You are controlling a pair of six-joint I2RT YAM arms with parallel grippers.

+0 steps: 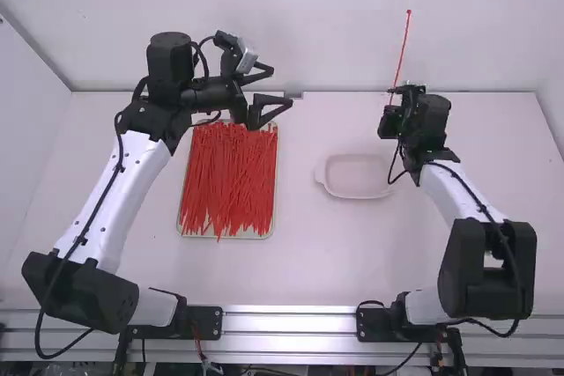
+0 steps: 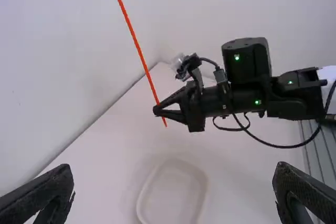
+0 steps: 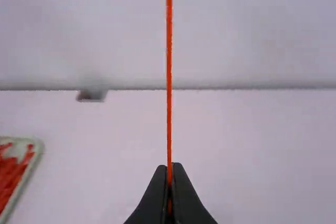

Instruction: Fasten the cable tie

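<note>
A single red cable tie (image 1: 402, 50) stands straight up from my right gripper (image 1: 394, 92), which is shut on its lower end at the back right of the table. In the right wrist view the cable tie (image 3: 169, 72) rises from between the closed fingertips (image 3: 161, 182). The left wrist view shows that cable tie (image 2: 137, 53) tilted, its square head uppermost, held by the right gripper (image 2: 159, 111). My left gripper (image 1: 273, 85) hovers open above the far end of the tray (image 1: 187, 228), pointing right, with nothing between its fingers (image 2: 39, 198).
The tray holds a heap of many red cable ties (image 1: 227, 178). A white oval dish (image 1: 355, 176) lies between the tray and the right arm; the dish (image 2: 170, 195) looks bare inside. White walls close the table at the back and left.
</note>
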